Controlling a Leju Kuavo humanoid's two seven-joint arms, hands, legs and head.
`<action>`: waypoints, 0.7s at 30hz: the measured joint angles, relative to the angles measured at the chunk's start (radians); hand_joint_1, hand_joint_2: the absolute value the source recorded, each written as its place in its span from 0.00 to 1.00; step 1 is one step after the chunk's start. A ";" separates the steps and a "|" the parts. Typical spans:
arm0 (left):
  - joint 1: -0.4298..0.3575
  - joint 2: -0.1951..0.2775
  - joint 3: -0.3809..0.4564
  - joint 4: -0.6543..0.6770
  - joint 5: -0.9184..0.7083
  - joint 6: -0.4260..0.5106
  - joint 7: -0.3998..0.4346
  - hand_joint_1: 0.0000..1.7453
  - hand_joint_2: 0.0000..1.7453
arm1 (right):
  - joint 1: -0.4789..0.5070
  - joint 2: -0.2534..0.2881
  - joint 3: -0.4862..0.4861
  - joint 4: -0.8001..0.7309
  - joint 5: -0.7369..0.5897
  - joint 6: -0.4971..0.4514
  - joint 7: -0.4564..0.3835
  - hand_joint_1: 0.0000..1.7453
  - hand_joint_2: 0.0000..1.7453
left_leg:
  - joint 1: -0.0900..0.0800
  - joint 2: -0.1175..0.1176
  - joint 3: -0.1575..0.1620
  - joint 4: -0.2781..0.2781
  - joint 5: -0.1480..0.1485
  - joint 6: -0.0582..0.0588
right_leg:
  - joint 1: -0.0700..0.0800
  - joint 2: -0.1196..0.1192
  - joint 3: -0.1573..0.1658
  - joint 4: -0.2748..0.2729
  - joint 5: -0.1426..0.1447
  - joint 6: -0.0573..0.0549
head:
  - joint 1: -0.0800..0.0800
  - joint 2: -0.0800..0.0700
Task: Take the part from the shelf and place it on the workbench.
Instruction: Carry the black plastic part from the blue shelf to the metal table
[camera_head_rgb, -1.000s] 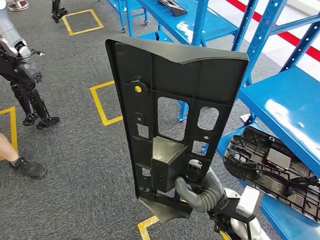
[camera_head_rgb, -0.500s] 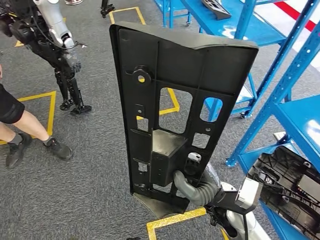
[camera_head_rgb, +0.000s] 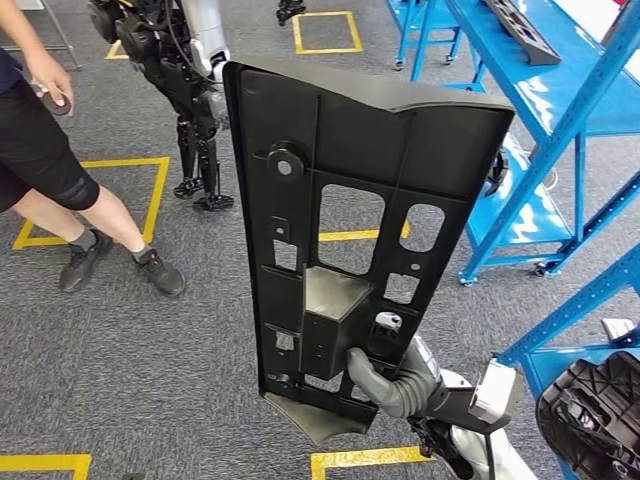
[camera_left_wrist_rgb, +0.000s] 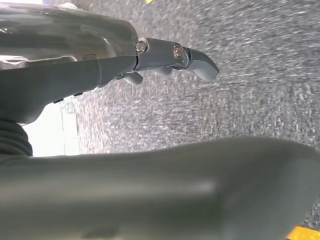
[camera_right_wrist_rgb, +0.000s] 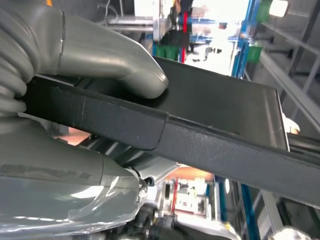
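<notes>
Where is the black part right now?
In the head view the black part stands upright at centre, held near its bottom by the right hand, above the grey carpet.

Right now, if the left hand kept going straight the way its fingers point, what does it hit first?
Probably nothing but the grey carpet. The left hand holds nothing and only carpet shows past its fingertips. The angle and the gap to the floor are unclear in this turned wrist view.

Stretching under everything, grey carpet floor (camera_head_rgb: 151, 360) carrying yellow taped squares (camera_head_rgb: 326, 30). Standing on it, blue shelving (camera_head_rgb: 558, 130), holding a dark wedge-shaped piece (camera_head_rgb: 528, 38) and, lower right, possibly another black moulded part (camera_head_rgb: 596, 420).
</notes>
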 joint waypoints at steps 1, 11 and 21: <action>0.001 0.000 0.001 0.000 0.000 0.000 0.000 0.00 1.00 | 0.002 0.000 0.001 0.000 0.000 -0.001 -0.002 1.00 1.00 | 0.000 -0.015 0.005 0.000 -0.003 -0.001 | 0.000 0.005 0.011 -0.047 0.043 0.000 | 0.000 0.000; 0.005 0.012 0.013 0.000 0.011 0.013 -0.004 0.00 1.00 | 0.017 -0.008 0.003 -0.003 -0.005 -0.014 -0.020 1.00 1.00 | 0.009 -0.005 -0.046 0.104 -0.066 -0.044 | -0.001 0.014 0.096 -0.253 0.131 -0.031 | -0.002 0.000; 0.001 0.015 0.014 0.000 0.011 0.012 -0.023 0.00 1.00 | 0.021 -0.008 0.004 -0.004 -0.006 -0.014 -0.023 1.00 1.00 | -0.007 0.110 -0.023 0.025 0.003 -0.033 | 0.007 -0.112 0.143 -0.255 0.086 -0.011 | -0.001 0.000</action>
